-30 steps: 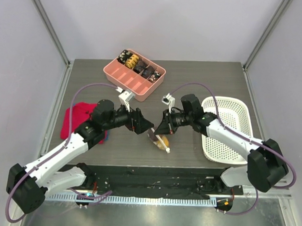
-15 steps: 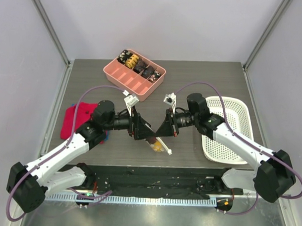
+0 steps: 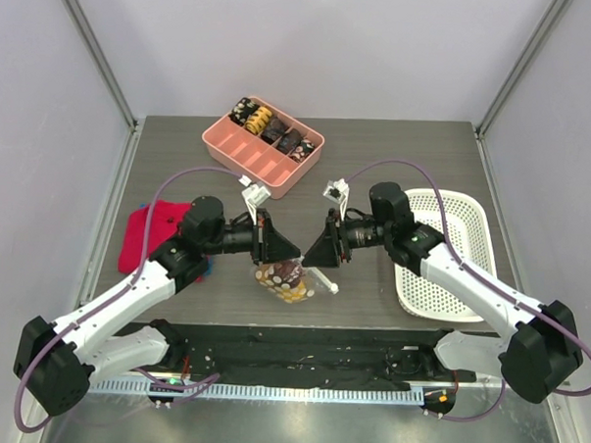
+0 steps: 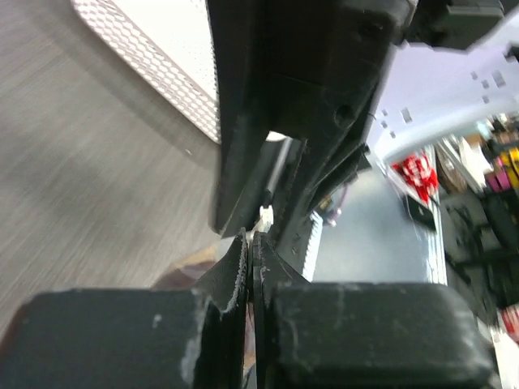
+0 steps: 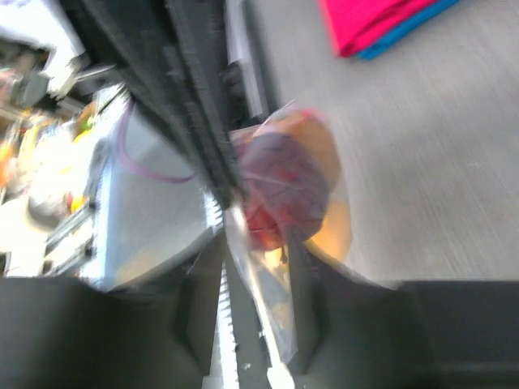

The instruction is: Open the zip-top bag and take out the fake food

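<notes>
- Pinching from the left side only: the left end effector (image 3: 282, 250) and the right end effector (image 3: 317, 254) come nose to nose over the near middle of the counter (image 3: 377, 156).
- The bag (image 3: 285, 278) hangs between them and just below their tips, a crinkled clear pouch bulging with its load.
- Left end effector: the left wrist view shows its jaws pressed all but together, with a thin sliver of film clamped in the seam. It has a firm hold on the bag.
- Right end effector: the right wrist view shows its jaws parted and opening, leaving a clear gap. The bag's upper edge runs down through that gap, loose, so it does not hold the bag.
- The food is inside the bag. The dark red-purple piece (image 3: 288, 271) sits uppermost and the orange piece (image 3: 293, 292) shows beneath and behind it.
- From the right wrist both pieces press against the plastic, and the left end effector looms black just beyond them.
- The picture is too blurred to tell whether the zip is parted or closed.
- I cannot tell whether the bottom of the bag touches the counter.
- At the far side sits the pink tray (image 3: 242, 152), with dark and yellow-striped pieces in its far compartments.
- On the right is a white basket (image 3: 472, 221), beside the right arm.
- On the left, a red cloth (image 3: 146, 237) lies partly under the left arm, well apart from the bag.
</notes>
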### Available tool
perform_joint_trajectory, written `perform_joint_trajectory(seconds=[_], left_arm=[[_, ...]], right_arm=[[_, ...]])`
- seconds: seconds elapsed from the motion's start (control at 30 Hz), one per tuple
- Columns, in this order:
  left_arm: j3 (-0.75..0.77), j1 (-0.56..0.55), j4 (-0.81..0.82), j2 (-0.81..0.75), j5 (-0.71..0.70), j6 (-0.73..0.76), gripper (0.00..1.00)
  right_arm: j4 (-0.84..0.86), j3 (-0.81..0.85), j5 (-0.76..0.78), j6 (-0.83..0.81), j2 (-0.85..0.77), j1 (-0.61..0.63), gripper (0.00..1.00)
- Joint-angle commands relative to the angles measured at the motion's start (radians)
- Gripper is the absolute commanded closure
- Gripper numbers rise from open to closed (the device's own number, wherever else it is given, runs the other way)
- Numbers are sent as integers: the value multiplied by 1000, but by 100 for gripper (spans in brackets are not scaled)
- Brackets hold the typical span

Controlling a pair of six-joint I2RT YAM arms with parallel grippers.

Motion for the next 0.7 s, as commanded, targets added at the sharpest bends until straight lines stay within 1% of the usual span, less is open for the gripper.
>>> perform_joint_trajectory(seconds=[0.0, 0.03, 0.07, 0.1, 0.13, 0.17, 0.2, 0.23, 0.27, 0.3, 0.33, 0.37, 0.43, 0.5, 0.53, 0.57, 0.63, 0.67], left_arm=[[25, 0, -4, -90, -188, -50, 100], [24, 0, -4, -107, -227, -66, 100], [24, 0, -3, -121, -279, -83, 100], [18, 0, 29, -133, -293, -130, 100], [18, 0, 32, -156, -313, -149, 100], [19, 0, 31, -167, -362, -168, 100], [18, 0, 31, -178, -386, -200, 100], [21, 0, 22, -195, -406, -211, 100], [22, 0, 13, -199, -455, -223, 100], [21, 0, 11, -204, -472, -235, 100], [21, 0, 2, -208, -491, -260, 100], [18, 0, 6, -215, -499, -272, 100], [6, 1, 32, -219, -505, -304, 100], [-4, 0, 60, -227, -499, -330, 100], [-10, 0, 77, -227, -497, -350, 100], [-14, 1, 91, -231, -497, -364, 100], [-21, 0, 112, -239, -494, -381, 100], [-30, 0, 127, -241, -494, -399, 100]], right_arm=[[29, 9, 334, 76, -69, -7, 39], [52, -10, 377, 125, -84, -7, 25], [64, -30, 416, 147, -98, -8, 21], [85, -74, 452, 176, -116, -8, 17], [157, -103, 505, 204, -150, -8, 14], [191, -134, 527, 257, -173, -10, 13], [240, -207, 535, 280, -195, -8, 11], [353, -246, 556, 302, -240, -8, 10], [387, -306, 575, 343, -265, -10, 10], [424, -337, 587, 356, -287, -10, 8], [534, -369, 584, 369, -308, -10, 8], [581, -427, 584, 386, -340, -8, 8], [694, -470, 581, 385, -359, -11, 7], [746, -524, 586, 368, -371, -10, 7], [845, -545, 581, 369, -374, -8, 7], [896, -584, 580, 369, -376, -10, 7], [1014, -605, 554, 368, -368, -8, 8], [1045, -621, 549, 369, -367, -10, 9]])
